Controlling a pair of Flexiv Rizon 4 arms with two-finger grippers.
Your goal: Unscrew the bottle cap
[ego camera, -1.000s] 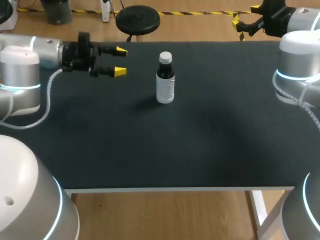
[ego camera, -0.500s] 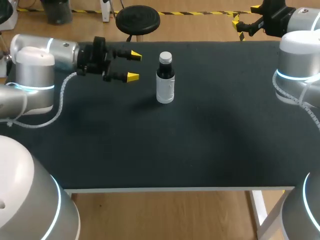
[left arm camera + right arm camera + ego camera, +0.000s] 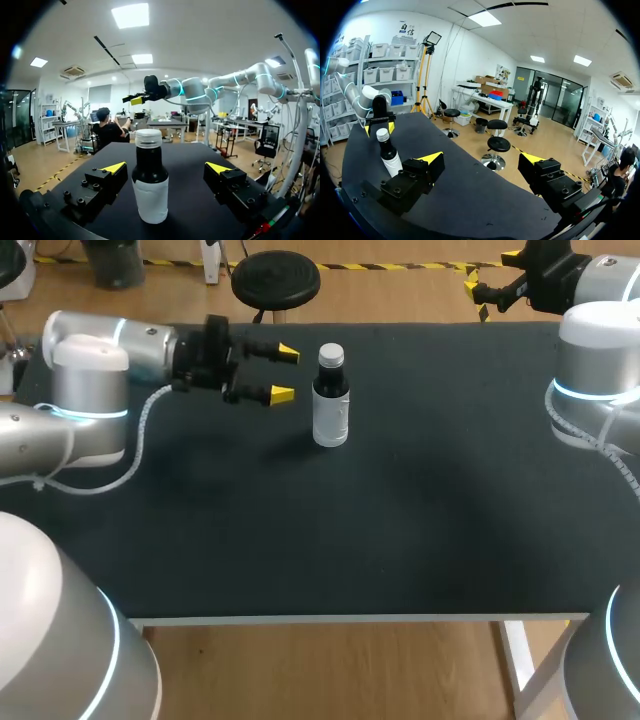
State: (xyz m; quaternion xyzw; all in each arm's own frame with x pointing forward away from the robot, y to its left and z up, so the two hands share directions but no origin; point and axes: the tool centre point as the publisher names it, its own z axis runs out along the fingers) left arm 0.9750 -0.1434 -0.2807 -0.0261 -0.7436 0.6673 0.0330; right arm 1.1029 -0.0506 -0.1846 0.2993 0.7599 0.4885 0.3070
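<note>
Dark bottle (image 3: 331, 400) with a white label, standing upright on the black table (image 3: 420, 530), toward 11 o'clock from the table's middle. Its white cap (image 3: 331, 354) is sitting fully on the neck, not yet loosened.

At 9 o'clock of the bottle, the left gripper (image 3: 284, 373) is hovering level with the lower body. Its fingers are spread wide and pointing at the bottle, close to it but touching nothing. In the left wrist view the bottle is standing just ahead, centred on the gap.

The right gripper (image 3: 490, 272) is hanging at 2 o'clock beyond the far table edge, also spread and empty.

Step in hand, as judged: lining up to steady the bottle. The next move is likely calling for the left fingers to enclose the body squarely, leaving the cap free.
</note>
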